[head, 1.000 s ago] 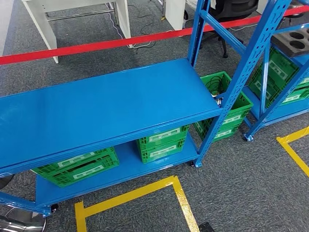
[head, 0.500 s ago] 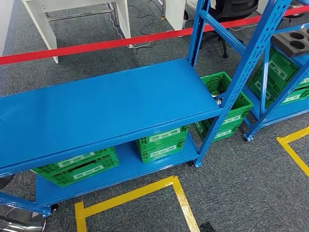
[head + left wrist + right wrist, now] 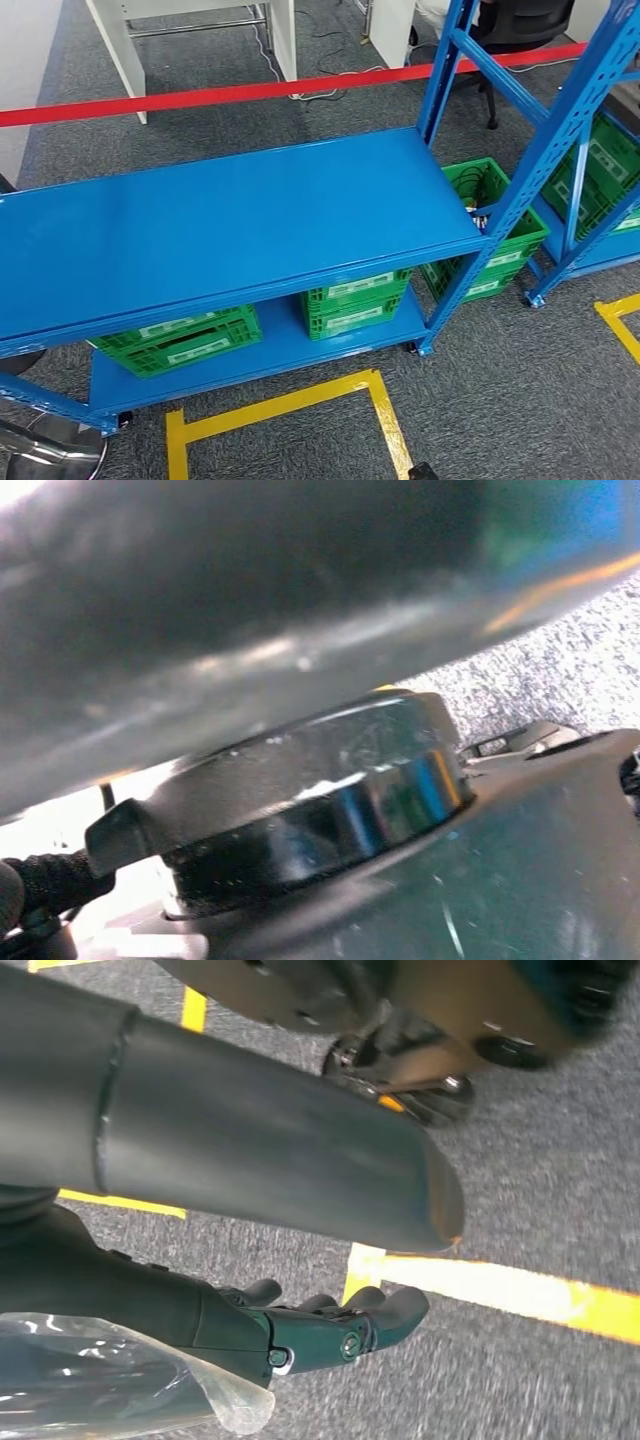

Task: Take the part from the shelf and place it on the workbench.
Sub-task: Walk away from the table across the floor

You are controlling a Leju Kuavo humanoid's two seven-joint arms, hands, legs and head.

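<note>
Filling much of the head view, two blue racks are seen: a near shelf (image 3: pixel 226 215) with a bare upper board, and a second rack (image 3: pixel 581 130) at the right edge. Green crates are counted at three spots by the near shelf: two on its lower board, a left crate (image 3: pixel 177 340) and a middle crate (image 3: pixel 355 300), and an end crate (image 3: pixel 490 225) just beyond its right post. Dark cables (image 3: pixel 469 184) are seen inside the end crate; what the other two hold is hidden by the upper board. More green crates (image 3: pixel 600 170) are stacked in the second rack, their number not to be told. One red tape (image 3: pixel 226 94) is stretched behind the shelf, before a white desk (image 3: pixel 283 40). Two yellow outlines are taped on the grey carpet, a near square (image 3: pixel 283 405) and a right corner (image 3: pixel 619 320). Where the part lies cannot be told. The right hand (image 3: pixel 332 1330) is held over the carpet with fingers stretched out and nothing in them, a clear plastic sleeve (image 3: pixel 113 1380) beside it. The left hand's state cannot be told, the left wrist view being blurred.
</note>
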